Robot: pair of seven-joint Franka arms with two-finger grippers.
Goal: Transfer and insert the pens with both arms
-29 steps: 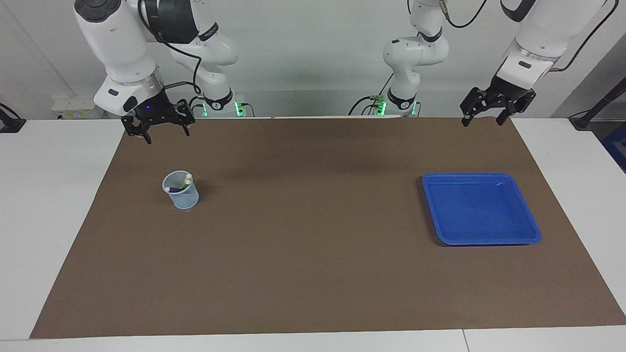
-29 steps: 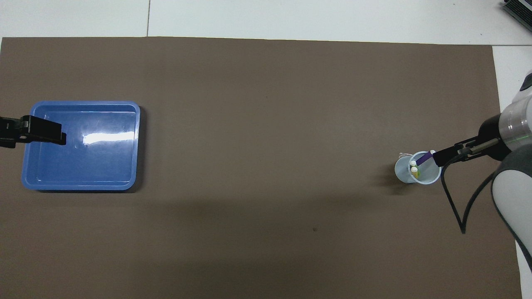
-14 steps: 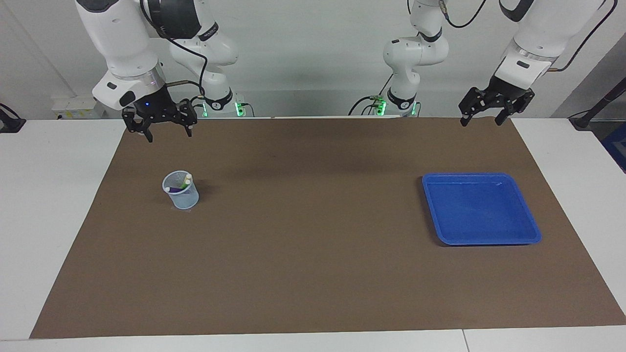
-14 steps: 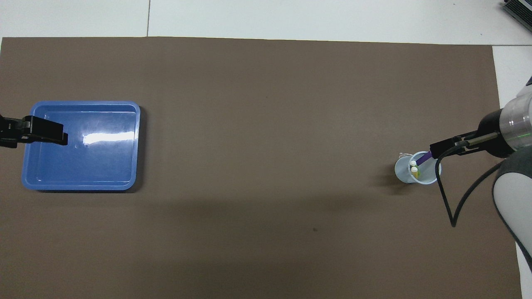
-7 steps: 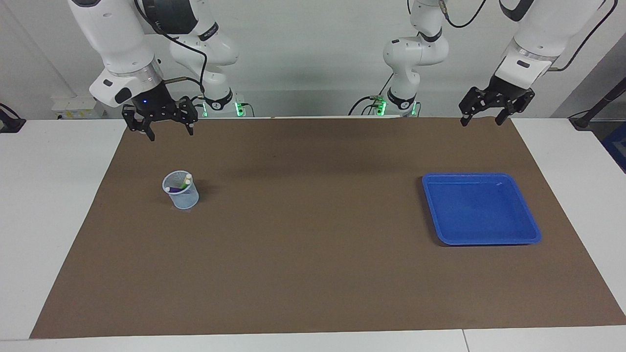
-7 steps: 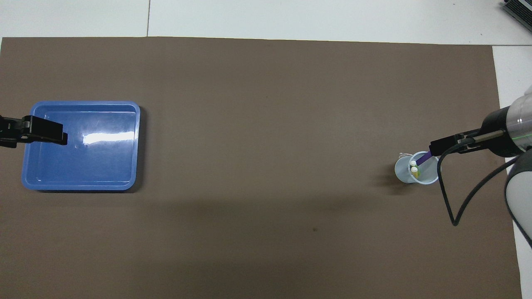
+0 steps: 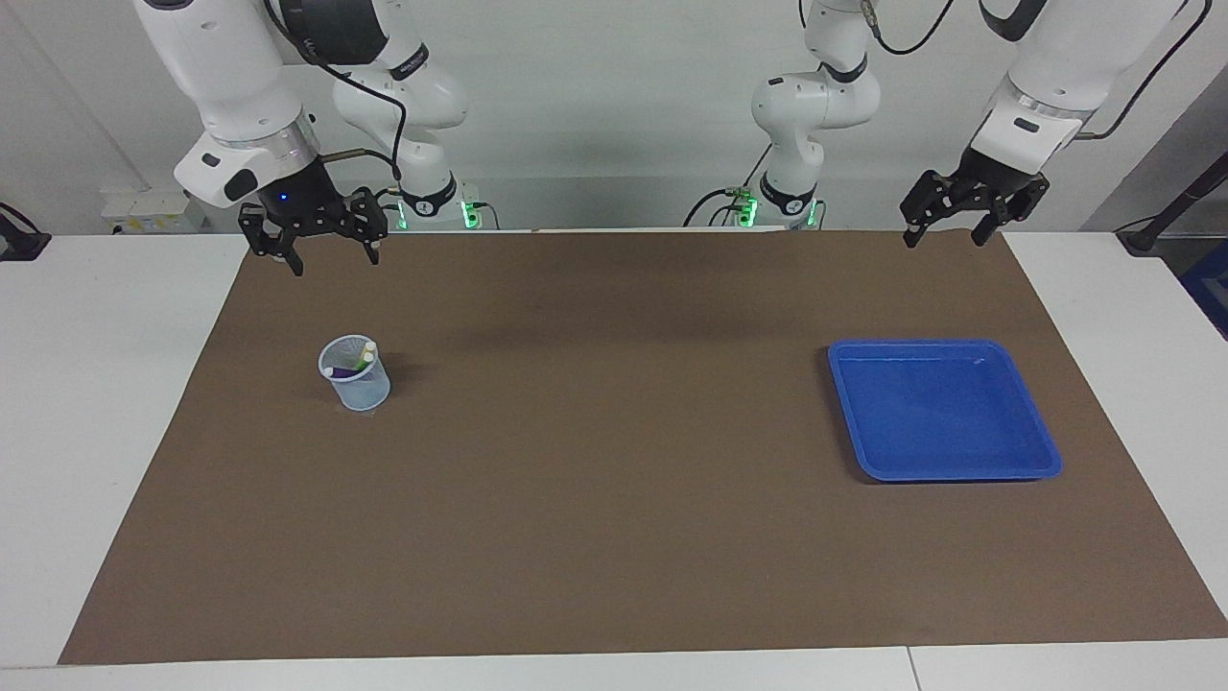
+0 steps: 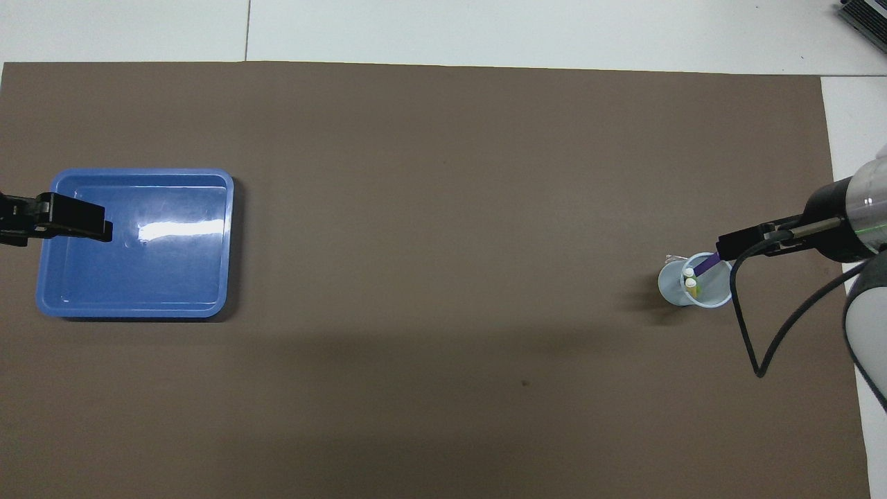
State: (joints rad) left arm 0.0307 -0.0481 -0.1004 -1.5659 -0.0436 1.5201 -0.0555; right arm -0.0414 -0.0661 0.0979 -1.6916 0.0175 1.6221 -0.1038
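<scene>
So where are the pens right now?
All three pens stand in the pale blue cup on the brown mat, at the right arm's end of the table, almost under the right gripper.

My right gripper [image 7: 315, 251] hangs in the air at my right end of the table, close to my base, pointing down with its fingers [image 7: 291, 261] spread apart and empty. The white forearm above it slants up and away toward my shoulder. My left gripper [image 7: 945, 223] hangs raised at my left end, also close to my base, pointing straight down, fingers [image 7: 913, 233] splayed apart and empty.
</scene>
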